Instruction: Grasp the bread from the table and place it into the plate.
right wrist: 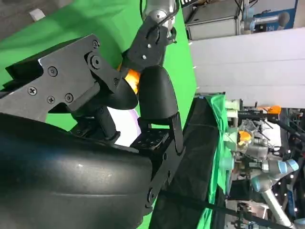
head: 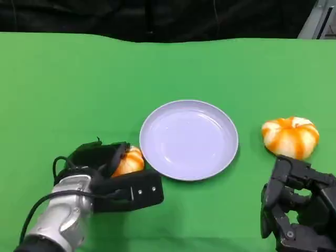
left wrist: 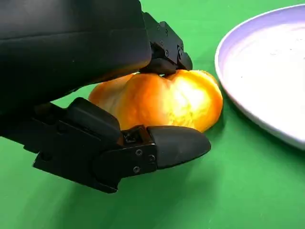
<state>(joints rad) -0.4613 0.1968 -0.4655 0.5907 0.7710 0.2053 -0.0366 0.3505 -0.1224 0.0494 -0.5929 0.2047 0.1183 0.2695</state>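
- Two orange-glazed bread rolls sit on the green table [head: 63,79], one on each side of the lavender plate [head: 189,140].
- At the near left, the left hand [head: 113,176] is wrapped round the left bread [head: 129,160]; the wrist view shows one finger over the top of the roll and a thumb [left wrist: 176,145] along its near side, the roll sitting on the cloth.
- That roll sits just beside the plate's left rim, a thin strip of green between them.
- The plate lies flat in the middle, with broad open cloth behind it up to the table's far edge.
- To the right, the second bread [head: 290,135] lies well apart from the plate's rim.
- The right hand [head: 296,210] rests just short of it, fingers closed, holding nothing.
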